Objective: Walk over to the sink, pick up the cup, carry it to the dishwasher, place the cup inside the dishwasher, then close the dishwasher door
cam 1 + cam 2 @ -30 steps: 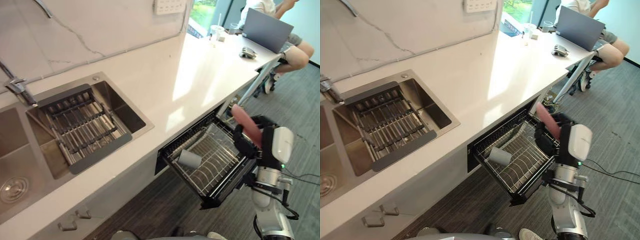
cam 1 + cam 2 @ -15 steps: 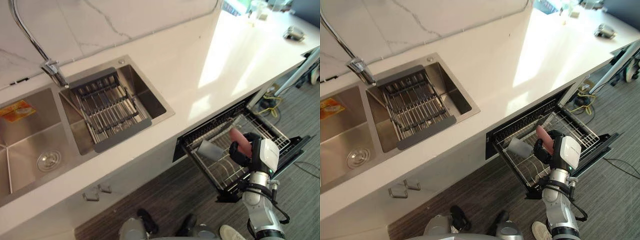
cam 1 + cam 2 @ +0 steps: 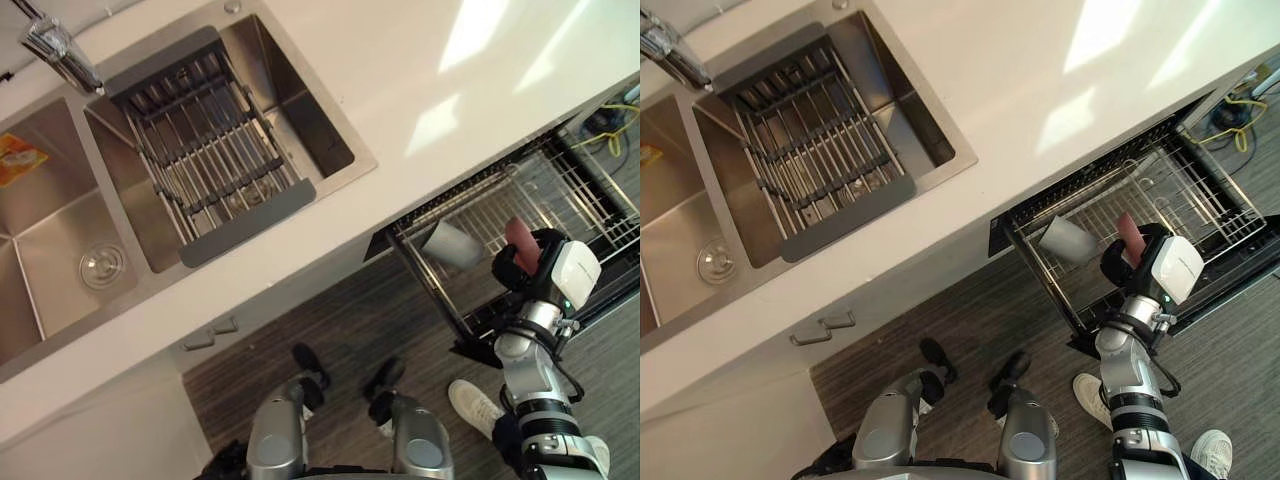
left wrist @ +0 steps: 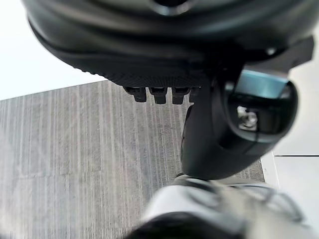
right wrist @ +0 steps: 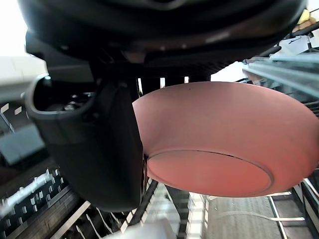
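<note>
The right hand [image 3: 510,277] grips a pink dish [image 5: 219,134], maybe a bowl, over the rack [image 3: 560,195]. Best to lower it slowly at 3 o'clock from the grey cup [image 3: 452,243].

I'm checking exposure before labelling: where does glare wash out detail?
Left eye view: sunlit patches wash out the countertop near the dishwasher rack; the cup there is unaffected. Left wrist view: a blank white area past the left robot hand. Right wrist view: the pink bowl in the right robot hand is evenly lit.
</note>
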### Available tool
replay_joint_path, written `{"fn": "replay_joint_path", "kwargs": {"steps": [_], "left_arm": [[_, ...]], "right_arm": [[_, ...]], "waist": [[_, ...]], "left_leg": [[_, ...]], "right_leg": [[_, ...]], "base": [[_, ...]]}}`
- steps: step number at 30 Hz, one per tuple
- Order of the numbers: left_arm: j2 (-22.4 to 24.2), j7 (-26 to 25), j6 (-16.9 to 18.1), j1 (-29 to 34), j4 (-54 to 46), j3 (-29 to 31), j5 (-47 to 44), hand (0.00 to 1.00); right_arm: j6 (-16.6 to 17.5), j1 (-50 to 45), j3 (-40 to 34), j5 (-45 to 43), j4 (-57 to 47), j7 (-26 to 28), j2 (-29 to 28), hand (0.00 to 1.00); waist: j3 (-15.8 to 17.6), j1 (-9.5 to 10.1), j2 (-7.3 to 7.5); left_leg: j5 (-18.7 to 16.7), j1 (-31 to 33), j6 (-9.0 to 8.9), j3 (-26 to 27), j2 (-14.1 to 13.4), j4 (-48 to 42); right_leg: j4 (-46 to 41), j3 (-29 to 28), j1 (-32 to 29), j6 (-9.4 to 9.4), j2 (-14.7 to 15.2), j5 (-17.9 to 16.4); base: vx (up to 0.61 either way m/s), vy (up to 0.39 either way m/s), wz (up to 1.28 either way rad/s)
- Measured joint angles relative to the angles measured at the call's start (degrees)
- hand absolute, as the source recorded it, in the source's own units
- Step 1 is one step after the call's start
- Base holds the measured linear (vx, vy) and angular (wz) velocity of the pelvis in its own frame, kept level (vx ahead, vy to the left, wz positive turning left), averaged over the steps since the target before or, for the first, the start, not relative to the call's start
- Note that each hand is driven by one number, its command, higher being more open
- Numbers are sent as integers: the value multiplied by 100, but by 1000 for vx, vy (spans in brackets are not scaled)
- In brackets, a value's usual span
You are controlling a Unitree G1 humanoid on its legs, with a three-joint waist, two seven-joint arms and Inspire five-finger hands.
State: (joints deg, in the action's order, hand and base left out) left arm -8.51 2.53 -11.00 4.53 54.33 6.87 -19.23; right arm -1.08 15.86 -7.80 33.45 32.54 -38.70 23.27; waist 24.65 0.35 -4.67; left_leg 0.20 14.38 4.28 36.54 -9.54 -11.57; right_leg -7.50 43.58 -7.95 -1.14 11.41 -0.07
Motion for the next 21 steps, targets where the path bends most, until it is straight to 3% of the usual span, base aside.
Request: {"fn": "replay_joint_path", "kwargs": {"steps": [6,10,11,17,21], "left_arm": [[-178,206,-164,-362,34,-372,-188,100],[-195,212,-257,-573,36,-566,-241,100],[-195,213,-250,-604,27,-628,-299,100],[-179,170,-262,-756,67,-694,-729,100],[-162,151,-251,-820,142,-694,-842,100]], "right_arm": [[-43,1087,278,-33,1050,-204,968,0],[-243,1560,391,-233,1343,-358,1214,0],[-328,1665,393,-328,1435,-420,1255,100],[-537,1910,382,-583,1541,-759,1306,100],[-420,1774,365,-1175,1540,-743,1221,100]], "waist": [[170,59,-225],[238,197,-352],[253,223,-387],[288,285,-463],[289,281,-465]], "left_leg": [[326,214,9,-312,247,404],[456,360,4,-360,318,554],[487,422,-1,-408,340,574],[571,556,9,-462,410,662],[570,545,9,-544,460,653]], "right_leg": [[-339,-97,-499,67,218,-30],[-520,-201,-824,105,298,-54],[-610,-207,-916,135,344,-74],[-886,-258,-1180,176,459,-128],[-1075,-291,-1228,175,561,-213]], "base": [[-26,58,-1],[-24,36,-6],[0,0,0],[0,3,1],[3,1,1]]}}
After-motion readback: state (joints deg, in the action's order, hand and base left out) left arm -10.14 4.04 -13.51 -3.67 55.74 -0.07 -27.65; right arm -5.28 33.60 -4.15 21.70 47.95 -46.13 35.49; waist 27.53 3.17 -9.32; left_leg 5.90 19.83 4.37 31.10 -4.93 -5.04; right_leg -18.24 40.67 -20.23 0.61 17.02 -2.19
